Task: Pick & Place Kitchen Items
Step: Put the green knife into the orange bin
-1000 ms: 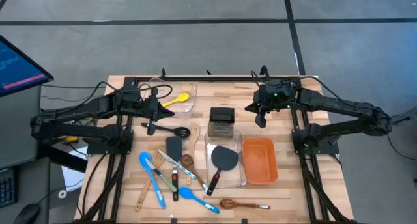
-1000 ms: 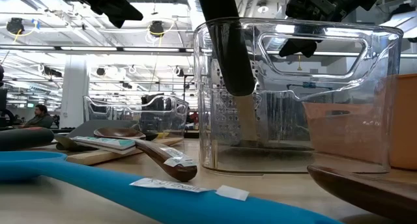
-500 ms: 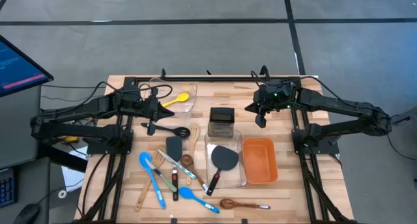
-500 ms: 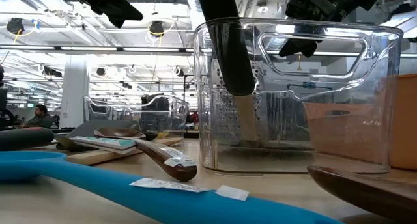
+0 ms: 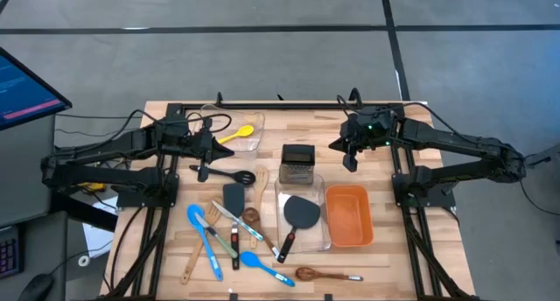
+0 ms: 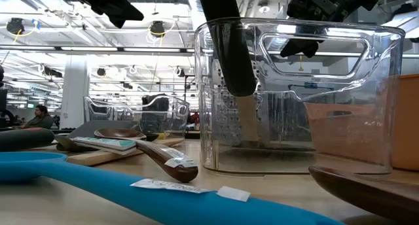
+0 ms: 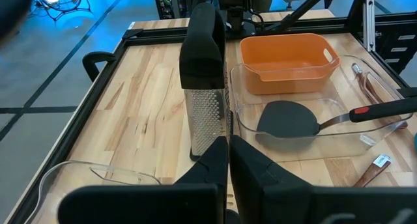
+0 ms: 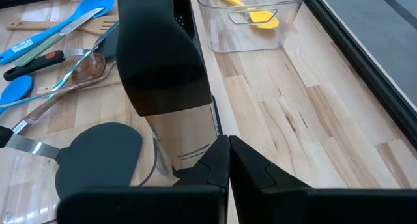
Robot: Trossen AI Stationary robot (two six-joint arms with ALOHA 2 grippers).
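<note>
My left gripper (image 5: pixel 213 147) hangs shut and empty above the table's far left, beside a clear bin (image 5: pixel 229 143) that holds a yellow spoon (image 5: pixel 240 133). My right gripper (image 5: pixel 351 164) hangs shut and empty above the far right, beyond the orange bin (image 5: pixel 348 216). The steel box grater (image 5: pixel 298 164) stands upright at mid-table; it also shows in the left wrist view (image 7: pixel 207 113). A black turner (image 5: pixel 299 215) lies in a second clear bin (image 5: pixel 282 196), its handle over the near rim. Blue spoons, wooden utensils and a black spatula (image 5: pixel 233 197) lie flat at the near left (image 5: pixel 219 240).
A black slotted spoon (image 5: pixel 224 174) lies left of the grater. A wooden spoon (image 5: pixel 320 274) lies by the near edge. Black frame rails (image 5: pixel 395 174) run along both sides of the table. Bare wood (image 8: pixel 287 113) shows between the grater and the right rail.
</note>
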